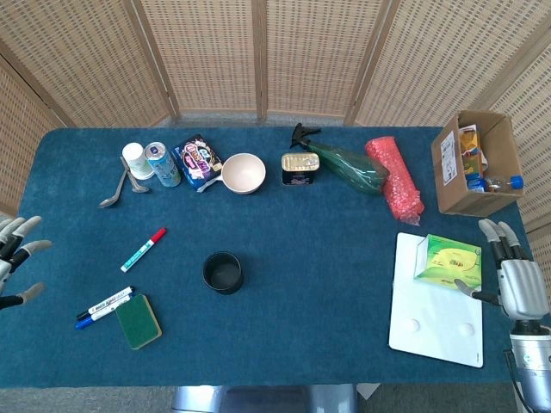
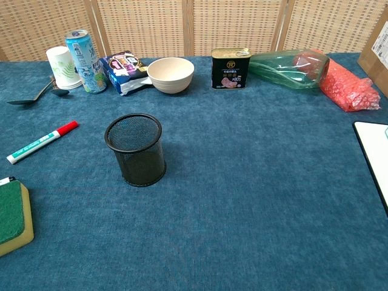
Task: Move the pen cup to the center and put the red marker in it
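- Black wire-mesh pen cup [image 2: 135, 149] stands upright on blue cloth-covered table [image 1: 318, 249], left of ctr, empty as far as head view shows.
- Red-capped white marker [image 2: 41, 142] lies flat to cup's left, well apart from it, cap toward back row.
- Left hand [image 1: 15, 262] at table's left edge, fingers spread, holding nothing; partly cut off by frame.
- Right hand [image 1: 515, 280] at right edge, just beside green tissue box [image 1: 447, 260] on white board [image 1: 430, 323]; fingers apart, empty.
- Green-and-yellow sponge [image 1: 138, 321] next to two dark-capped markers [image 1: 103, 306], front left.
- Neither hand shows in chest view.
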Robot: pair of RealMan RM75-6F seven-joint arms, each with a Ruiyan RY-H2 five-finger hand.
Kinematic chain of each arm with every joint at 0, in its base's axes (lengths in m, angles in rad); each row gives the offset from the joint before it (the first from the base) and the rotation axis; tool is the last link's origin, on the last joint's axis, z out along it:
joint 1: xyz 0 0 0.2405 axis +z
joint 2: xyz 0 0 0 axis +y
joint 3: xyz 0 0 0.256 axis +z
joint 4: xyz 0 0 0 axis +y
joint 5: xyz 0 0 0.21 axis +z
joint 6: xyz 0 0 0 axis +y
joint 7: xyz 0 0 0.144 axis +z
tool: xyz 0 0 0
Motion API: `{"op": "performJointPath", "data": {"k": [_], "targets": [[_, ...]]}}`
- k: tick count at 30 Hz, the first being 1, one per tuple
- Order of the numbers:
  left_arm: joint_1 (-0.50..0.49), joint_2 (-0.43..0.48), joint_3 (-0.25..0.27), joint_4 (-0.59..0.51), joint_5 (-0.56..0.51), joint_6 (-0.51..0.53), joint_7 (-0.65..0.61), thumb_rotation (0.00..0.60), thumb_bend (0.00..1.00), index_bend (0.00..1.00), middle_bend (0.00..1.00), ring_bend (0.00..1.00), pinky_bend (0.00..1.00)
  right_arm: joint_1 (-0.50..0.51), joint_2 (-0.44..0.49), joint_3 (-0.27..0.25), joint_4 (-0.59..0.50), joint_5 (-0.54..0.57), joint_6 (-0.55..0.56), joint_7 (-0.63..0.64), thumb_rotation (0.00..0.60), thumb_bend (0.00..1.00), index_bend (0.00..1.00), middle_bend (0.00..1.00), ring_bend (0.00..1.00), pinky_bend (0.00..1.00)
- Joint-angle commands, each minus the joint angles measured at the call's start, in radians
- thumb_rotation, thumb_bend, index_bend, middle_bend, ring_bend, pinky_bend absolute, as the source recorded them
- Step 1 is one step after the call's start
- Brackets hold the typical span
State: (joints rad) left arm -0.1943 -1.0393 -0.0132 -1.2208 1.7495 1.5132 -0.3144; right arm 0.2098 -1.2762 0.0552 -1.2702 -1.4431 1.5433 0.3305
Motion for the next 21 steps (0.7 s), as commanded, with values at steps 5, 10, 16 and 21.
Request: {"op": "performJointPath", "data": {"k": [5,10,16,21], "targets": [[-0.176,-0.272,0.027,0.59,0.225,0.125,-0.006,0.6,0.27,0.12,0.0,0.0,0.13,-0.007,0.002,0.013,-0.007,-0.012,0.003,0.008,0.6,0.0,0.0,0.05,0.0,0.28],[-0.263,-0.363,0.072,0.761,0.285,0.113,0.062,0.6,0.27,0.08,0.0,0.0,0.15,-0.013,0.006,0.018,-0.017,-0.024,0.004,0.014,0.6,0.0,0.0,0.05,0.0,0.28],[-0.321,-0.429,0.111,0.849,0.298,0.077,0.079,0.6,0.27,0.08,0.0,0.0,0.16,-0.019,0.009,0.023,-0.023,-0.031,0.001,0.017,0.6,0.0,0.0,0.05,0.0,0.28],[-0.368,-0.471,0.171,0.926,0.336,0.054,0.143,0.6,0.27,0.08,0.0,0.0,0.17,-0.023,0.013,0.029,-0.034,-0.038,0.001,0.022,0.6,0.0,0.0,0.05,0.0,0.27]]}}
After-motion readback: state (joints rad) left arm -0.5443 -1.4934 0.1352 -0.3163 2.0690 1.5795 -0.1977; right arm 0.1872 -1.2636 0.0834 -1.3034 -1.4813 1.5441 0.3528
